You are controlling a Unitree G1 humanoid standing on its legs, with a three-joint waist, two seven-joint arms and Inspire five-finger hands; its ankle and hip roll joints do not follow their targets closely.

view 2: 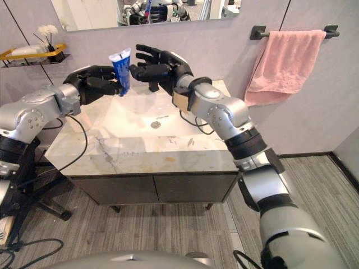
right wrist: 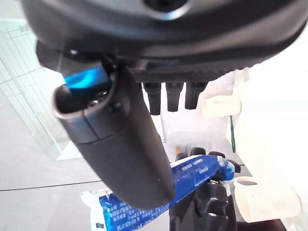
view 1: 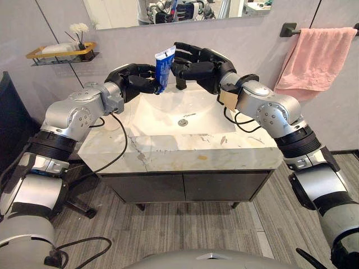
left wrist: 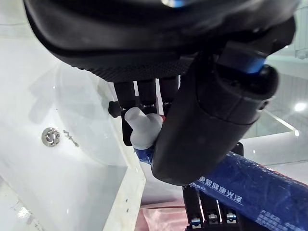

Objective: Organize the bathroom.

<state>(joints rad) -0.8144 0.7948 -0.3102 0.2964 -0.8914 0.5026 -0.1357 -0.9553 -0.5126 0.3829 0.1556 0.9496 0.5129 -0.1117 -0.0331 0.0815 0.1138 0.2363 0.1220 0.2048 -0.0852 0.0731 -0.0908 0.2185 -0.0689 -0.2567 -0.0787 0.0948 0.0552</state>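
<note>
The left hand (view 1: 136, 78) is reaching in over the back-left part of the basin (view 1: 182, 112) and is clenching a blue toothpaste tube (view 1: 164, 68), fingers and thumb curled round its lower end. The tube is standing roughly upright in that grasp, crimped white end uppermost, held in the air above the rear rim of the basin and not touching the counter. In the left wrist view the white cap (left wrist: 143, 132) of the tube is showing between the fingers and the thumb, with the blue body running away past the palm. The right hand (view 2: 160, 66) is hovering just beside the tube on its other side — fingers spread and fairly straight, thumb pointing toward the tube; no grip on it is visible from the head views, and the right wrist view is showing the tube beyond the fingertips rather than inside them. Below the two hands a dark faucet (view 1: 180, 83) is standing at the back of the basin, partly covered by the right hand. The marble countertop (view 1: 168, 148) is sitting on a dark cabinet (view 1: 185, 188). On the wall to the left a yellow-rimmed shelf (view 1: 61, 55) is carrying a small vase of white flowers (view 1: 80, 31). On the wall to the right a pink towel (view 1: 317, 59) is hanging from a dark bar — well apart from both hands. A mirror (view 1: 123, 11) is mounted above the basin.
</note>
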